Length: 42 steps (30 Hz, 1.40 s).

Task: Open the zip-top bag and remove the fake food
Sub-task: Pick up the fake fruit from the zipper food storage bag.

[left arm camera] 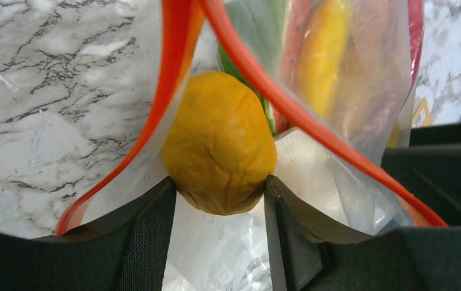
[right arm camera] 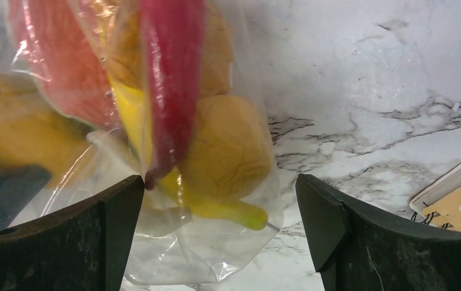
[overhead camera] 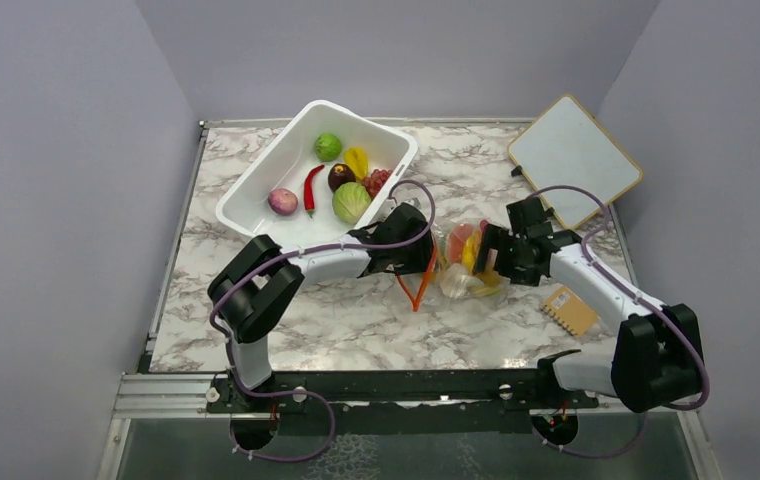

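Observation:
The clear zip-top bag lies mid-table, its orange-red zip strip spread open. My left gripper reaches into the mouth and is shut on a round orange fake fruit, with both fingers pressing its sides. Deeper inside lie a yellow banana and a pink-red slice. My right gripper stands wide open at the bag's closed end. The plastic corner, another orange and the banana tip sit between its fingers, ungripped.
A white tub at the back left holds a green cabbage, lime, chilli, onion and grapes. A white board leans at the back right. A tan spiral notebook lies by the right arm.

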{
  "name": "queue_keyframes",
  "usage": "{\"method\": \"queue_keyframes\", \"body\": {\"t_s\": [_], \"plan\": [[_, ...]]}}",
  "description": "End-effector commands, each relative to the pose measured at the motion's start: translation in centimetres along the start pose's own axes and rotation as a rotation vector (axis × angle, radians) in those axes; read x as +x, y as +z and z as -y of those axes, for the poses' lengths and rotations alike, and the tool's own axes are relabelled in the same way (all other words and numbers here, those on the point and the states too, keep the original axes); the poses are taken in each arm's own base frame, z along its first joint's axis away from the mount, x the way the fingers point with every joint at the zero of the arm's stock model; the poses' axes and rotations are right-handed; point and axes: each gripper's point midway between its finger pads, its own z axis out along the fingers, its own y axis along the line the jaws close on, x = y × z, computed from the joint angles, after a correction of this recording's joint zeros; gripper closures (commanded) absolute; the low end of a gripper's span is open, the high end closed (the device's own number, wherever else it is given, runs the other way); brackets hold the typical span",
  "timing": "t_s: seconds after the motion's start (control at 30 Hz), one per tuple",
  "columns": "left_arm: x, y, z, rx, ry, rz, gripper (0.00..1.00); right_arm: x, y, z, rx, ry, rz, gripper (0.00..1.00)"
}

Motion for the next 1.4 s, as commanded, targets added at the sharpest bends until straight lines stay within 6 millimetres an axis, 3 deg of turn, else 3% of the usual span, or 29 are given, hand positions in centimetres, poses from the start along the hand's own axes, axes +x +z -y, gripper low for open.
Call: {"method": "queue_keyframes", "body": {"t_s": [0.0, 0.13, 0.23, 0.37, 0.47, 0.67, 0.83, 1.1, 1.2, 1.37], "plan": [[2.0, -1.7, -1.0, -0.016, 0.119, -0.084, 0.66, -1.6, 0.3, 2.4, 0.15, -0.003, 0.057, 0.04], [2.0, -2.8, -3.2, -0.115, 0.191, -0.091, 0.65, -2.3, -0.2, 4.5, 0.263, 0.046, 0.137, 0.05], [1.7, -2.8, -3.6, -0.139, 0.2, -0.083, 0.56, -2.0, 0.0, 3.2, 0.178, 0.024, 0.125, 0.05], [1.5, -1.5, -2.4, -0.12, 0.178, -0.097, 0.38, -0.6, 0.7, 1.5, 0.067, 0.02, 0.065, 0.05], [1.0, -0.6, -1.8, -0.113, 0.173, -0.101, 0.29, -0.2, 0.8, 1.2, 0.048, 0.022, 0.053, 0.05], [0.6, 0.5, -1.9, -0.131, 0.176, -0.093, 0.24, -0.3, 0.0, 1.2, 0.041, 0.005, 0.058, 0.05], [0.8, 0.3, -2.0, -0.132, 0.177, -0.093, 0.33, -1.2, -1.2, -0.2, -0.021, -0.012, 0.076, 0.05], [0.7, -1.3, -1.3, -0.084, 0.187, -0.069, 0.55, -2.6, -6.4, -6.8, -0.435, -0.127, 0.22, 0.05], [0.8, -1.7, -1.5, -0.077, 0.173, -0.054, 0.59, -2.5, -8.4, -8.8, -0.577, -0.135, 0.246, 0.09], [0.9, -2.0, -1.3, -0.041, 0.148, -0.036, 0.64, -1.4, -9.5, -11.3, -0.749, -0.121, 0.181, 0.24]]}}
